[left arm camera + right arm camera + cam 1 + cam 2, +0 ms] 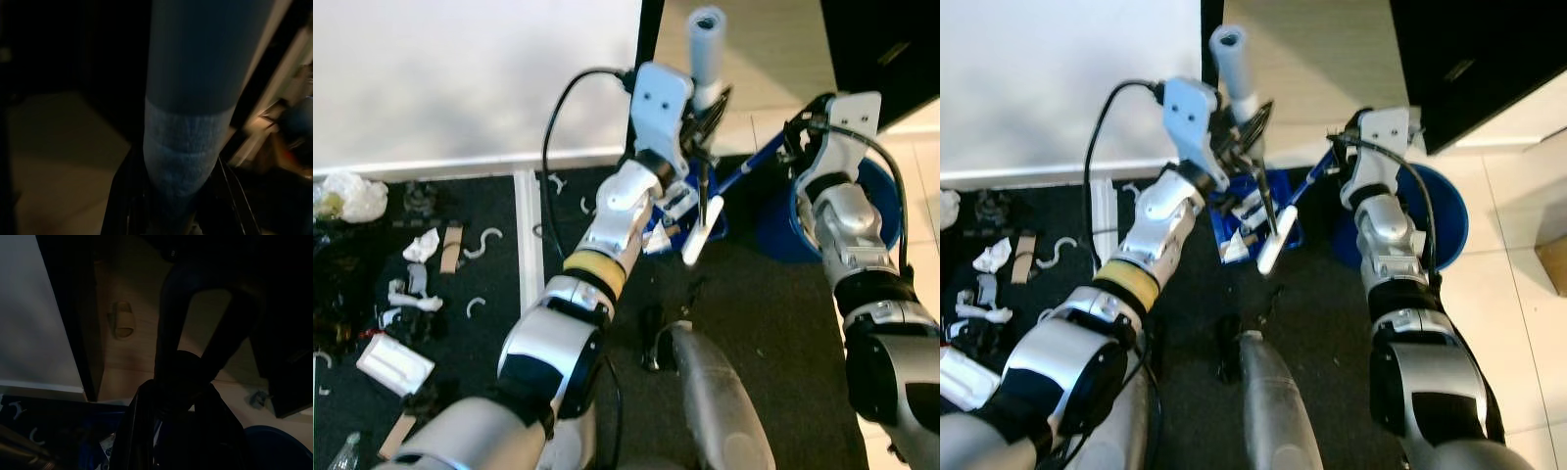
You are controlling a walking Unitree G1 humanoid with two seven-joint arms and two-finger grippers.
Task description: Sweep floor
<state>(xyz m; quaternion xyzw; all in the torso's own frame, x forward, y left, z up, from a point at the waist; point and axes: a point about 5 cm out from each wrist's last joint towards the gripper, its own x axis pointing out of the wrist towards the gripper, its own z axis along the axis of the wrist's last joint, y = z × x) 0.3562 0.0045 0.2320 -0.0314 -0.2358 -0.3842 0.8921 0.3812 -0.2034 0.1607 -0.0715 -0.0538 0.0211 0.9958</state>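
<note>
My left gripper [700, 110] is raised and shut on the broom handle [707, 39], a grey-blue tube standing nearly upright. In the left wrist view the handle [190, 98] runs between the black fingers [122, 196]. The broom's thin rod and white lower piece [697, 235] hang over the blue dustpan [677, 211], which holds white scraps. My right gripper [800, 132] is shut on the top of the dustpan's blue handle [754, 166]; in the right wrist view its dark loop [186, 367] sits between the fingers.
White paper scraps [419, 245], curved white hooks [489, 240] and a crumpled bag [352, 196] litter the dark mat [773, 333] at left. A blue bin [1442, 223] stands behind my right arm. White wall at back left, pale tiles [1518, 274] at right.
</note>
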